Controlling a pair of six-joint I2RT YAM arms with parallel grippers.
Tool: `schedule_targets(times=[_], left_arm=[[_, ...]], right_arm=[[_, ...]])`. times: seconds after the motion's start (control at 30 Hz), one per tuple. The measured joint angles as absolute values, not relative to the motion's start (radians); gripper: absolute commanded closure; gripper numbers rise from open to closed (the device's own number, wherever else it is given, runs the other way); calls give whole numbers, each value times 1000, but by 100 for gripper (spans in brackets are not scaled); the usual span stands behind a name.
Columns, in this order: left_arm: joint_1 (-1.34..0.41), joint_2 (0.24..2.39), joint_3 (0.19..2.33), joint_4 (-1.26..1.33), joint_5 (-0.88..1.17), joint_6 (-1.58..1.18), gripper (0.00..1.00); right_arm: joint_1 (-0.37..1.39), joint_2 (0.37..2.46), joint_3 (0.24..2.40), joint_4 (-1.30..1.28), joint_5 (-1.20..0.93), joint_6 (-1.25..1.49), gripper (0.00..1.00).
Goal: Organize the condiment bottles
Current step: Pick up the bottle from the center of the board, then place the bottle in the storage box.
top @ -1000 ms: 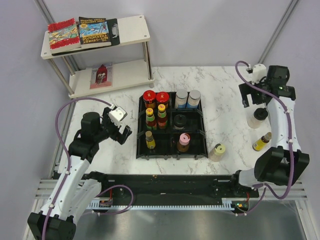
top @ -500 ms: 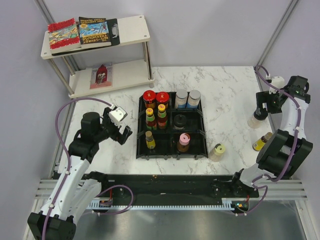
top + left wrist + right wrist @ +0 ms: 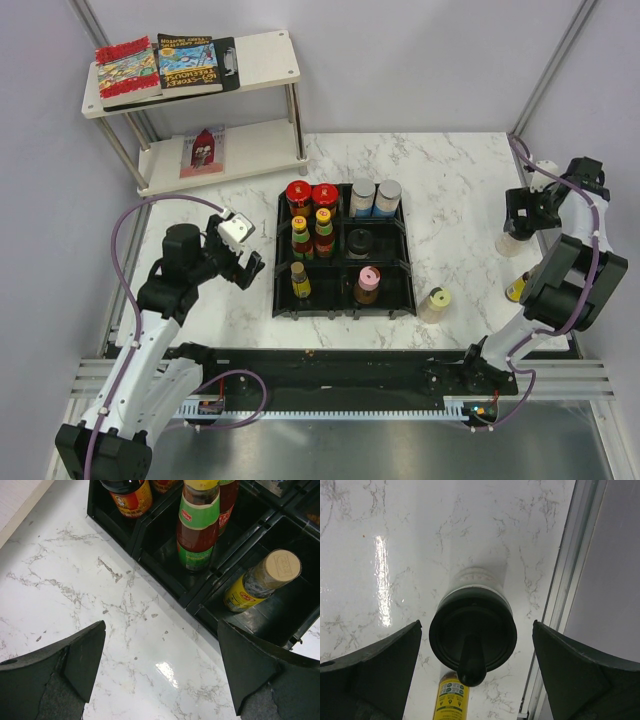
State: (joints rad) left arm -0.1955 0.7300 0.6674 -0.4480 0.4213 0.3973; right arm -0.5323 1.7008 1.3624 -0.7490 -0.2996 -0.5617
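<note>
Right gripper [image 3: 476, 630] swung out to table's [image 3: 450, 180] right edge, jaws wide, empty, over black-capped bottle [image 3: 472, 635] | left gripper [image 3: 160, 630] wide, empty, beside tray [image 3: 283, 300] | I judge most slotted; this, yellow-label bottle [image 3: 452, 700], cream-capped jar [image 3: 435, 303] left.

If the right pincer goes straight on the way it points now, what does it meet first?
Probably the black-capped bottle, which stands centred in front of the open right pincer, its cap facing the camera. How far off it is, I cannot tell.

Tabletop [image 3: 125, 630]: white veined marble-look, glossy, with glare spots.
Tray [image 3: 160, 575]: black plastic, dull sheen.
Sauce bottle [image 3: 197, 530], upper centre: glossy, printed label.
Black-capped bottle [image 3: 472, 635]: cap matt plastic.
</note>
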Motion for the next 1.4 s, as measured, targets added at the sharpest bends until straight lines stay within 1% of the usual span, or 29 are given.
schedule_targets(times=[0.07, 0.17, 0.2, 0.27, 0.37, 0.4, 0.43, 0.47, 0.5, 0.6, 0.77, 0.93, 1.17, 1.3, 1.4], left_arm=[[-196, 733, 667, -448, 421, 397, 1], [-196, 737, 667, -448, 421, 397, 1], [-196, 738, 667, -448, 421, 397, 1], [-196, 739, 667, -448, 421, 397, 1], [-196, 739, 667, -448, 421, 397, 1], [-196, 739, 667, -448, 421, 397, 1], [-196, 739, 667, -448, 421, 397, 1], [-196, 739, 667, -448, 421, 397, 1], [-196, 739, 667, -448, 421, 397, 1], [-196, 739, 667, -448, 421, 397, 1], [-196, 739, 667, -448, 421, 397, 1], [-196, 739, 667, -448, 421, 397, 1], [-191, 731, 667, -448, 422, 397, 1], [-186, 727, 667, -448, 426, 397, 0], [-183, 723, 667, -448, 426, 397, 1]], right_arm=[[-532, 1713, 1359, -744, -300, -562, 5], [-532, 1730, 1350, -735, -302, -562, 12], [-532, 1734, 1348, -732, -303, -561, 17], [-532, 1743, 1341, -726, -303, -562, 22], [-532, 1750, 1326, -712, -303, -562, 39], [-532, 1750, 1323, -708, -302, -562, 57], [-532, 1750, 1322, -706, -301, -559, 69], [-532, 1750, 1322, -703, -301, -562, 76], [-532, 1750, 1322, -700, -300, -560, 87], [-526, 1744, 1316, -695, -295, -556, 96], [-458, 1682, 1272, -705, -223, -562, 100], [-281, 1553, 1261, -753, -193, -551, 100], [-112, 1447, 1387, -853, -274, -493, 100], [54, 1414, 1437, -882, -286, -463, 100], [220, 1406, 1459, -902, -303, -433, 100]])
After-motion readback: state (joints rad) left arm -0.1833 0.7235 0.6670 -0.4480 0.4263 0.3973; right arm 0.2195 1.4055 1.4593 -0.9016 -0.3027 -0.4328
